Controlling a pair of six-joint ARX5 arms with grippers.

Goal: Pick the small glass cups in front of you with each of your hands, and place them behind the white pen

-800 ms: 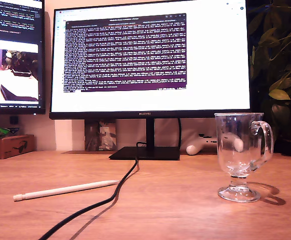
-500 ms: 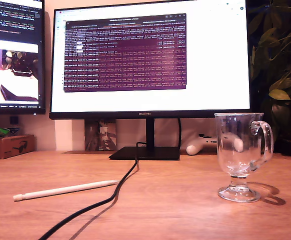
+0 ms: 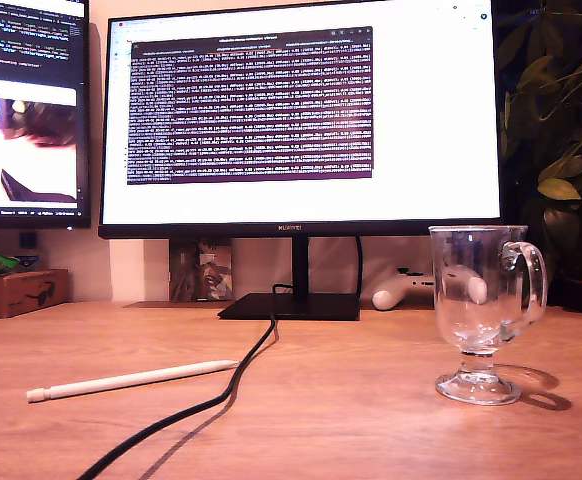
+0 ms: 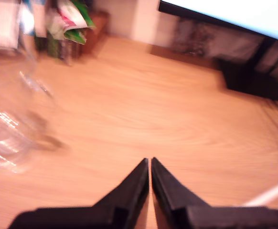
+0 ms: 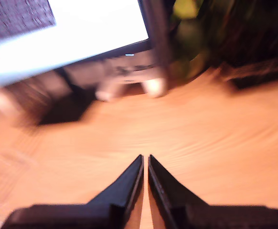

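Observation:
One small glass cup (image 3: 478, 310) stands upright on the wooden desk at the exterior view's right, handle turned to that view's right. The white pen (image 3: 131, 380) lies flat at that view's lower left. Neither gripper shows in the exterior view. In the first wrist view, my first gripper (image 4: 150, 163) is shut and empty above bare wood. A blurred clear glass cup (image 4: 10, 119) stands off to one side, apart from its tips, and a slim white end of the pen (image 4: 272, 193) shows at the picture's edge. My second gripper (image 5: 145, 158) is shut and empty over the desk.
A black cable (image 3: 211, 400) runs from the monitor base (image 3: 289, 306) across the desk, past the pen's tip. A large monitor (image 3: 301, 120) stands behind, with a white controller (image 3: 403, 288) beside its base. There is a plant (image 3: 561, 150) at the exterior view's right and a cardboard box (image 3: 26, 292) at its left.
The cup, pen and cable have not moved. Only the text and picture on the screens have changed.

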